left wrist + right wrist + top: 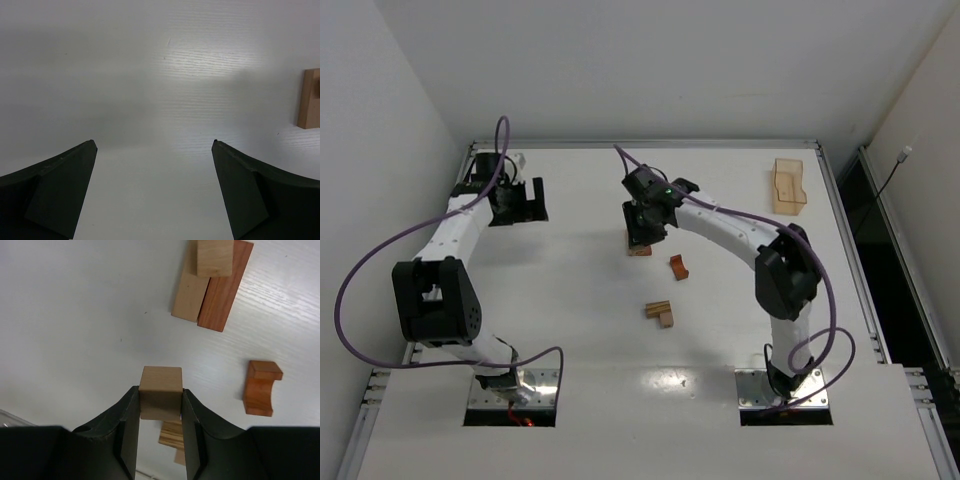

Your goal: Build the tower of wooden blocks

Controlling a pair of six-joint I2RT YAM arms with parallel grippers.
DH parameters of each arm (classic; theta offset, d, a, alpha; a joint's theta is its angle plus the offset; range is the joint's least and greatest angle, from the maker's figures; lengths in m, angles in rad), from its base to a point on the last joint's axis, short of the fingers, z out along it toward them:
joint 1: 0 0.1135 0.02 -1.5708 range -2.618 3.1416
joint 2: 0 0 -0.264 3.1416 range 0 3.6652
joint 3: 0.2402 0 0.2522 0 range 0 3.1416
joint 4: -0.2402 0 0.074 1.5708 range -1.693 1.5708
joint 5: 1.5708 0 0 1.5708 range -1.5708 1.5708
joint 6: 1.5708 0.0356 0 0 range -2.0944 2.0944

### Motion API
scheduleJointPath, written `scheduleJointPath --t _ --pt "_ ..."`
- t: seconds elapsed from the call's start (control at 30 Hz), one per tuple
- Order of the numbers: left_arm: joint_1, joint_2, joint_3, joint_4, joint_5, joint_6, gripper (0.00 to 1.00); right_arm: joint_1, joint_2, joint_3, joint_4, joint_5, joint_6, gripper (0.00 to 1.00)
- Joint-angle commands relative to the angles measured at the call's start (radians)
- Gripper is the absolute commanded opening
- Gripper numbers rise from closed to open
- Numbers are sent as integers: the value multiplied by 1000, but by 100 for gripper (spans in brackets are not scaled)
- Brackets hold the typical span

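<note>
My right gripper (pixel 160 389) is shut on a light tan wood cube (pixel 161 376), held above the table. Below it in the wrist view lies a striped tan block (pixel 172 432), partly hidden. A reddish-brown notched block (pixel 261 387) lies to the right. Further off, a tan bar (pixel 187 297) and a reddish bar (pixel 222 292) lie side by side with a tan cube (pixel 215 257) on them. From above, the right gripper (pixel 642 232) hangs over the bars at mid-table, with the notched block (pixel 678 267) and the striped block nearer. My left gripper (pixel 154 142) is open and empty at the far left (pixel 523 200). No standing tower shows.
A shallow light-wood tray (pixel 787 186) sits at the back right of the table. A light wooden piece (pixel 311 100) shows at the right edge of the left wrist view. Walls close in at the left, back and right.
</note>
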Motion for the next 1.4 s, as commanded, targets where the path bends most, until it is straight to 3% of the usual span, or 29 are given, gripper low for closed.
scheduleJointPath --t 0.0,0.27,0.73,1.37 --pt "31 -51 -14 21 -13 -10 100 -23 55 100 -30 -38 157 0" --pt "51 -51 -23 21 -4 -10 100 -68 182 186 -51 -54 168 0" --pt "51 -31 -14 21 5 -10 100 -86 244 227 -8 -25 36 0" --pt "60 -22 -14 21 5 -10 100 -86 302 247 10 -4 3 0"
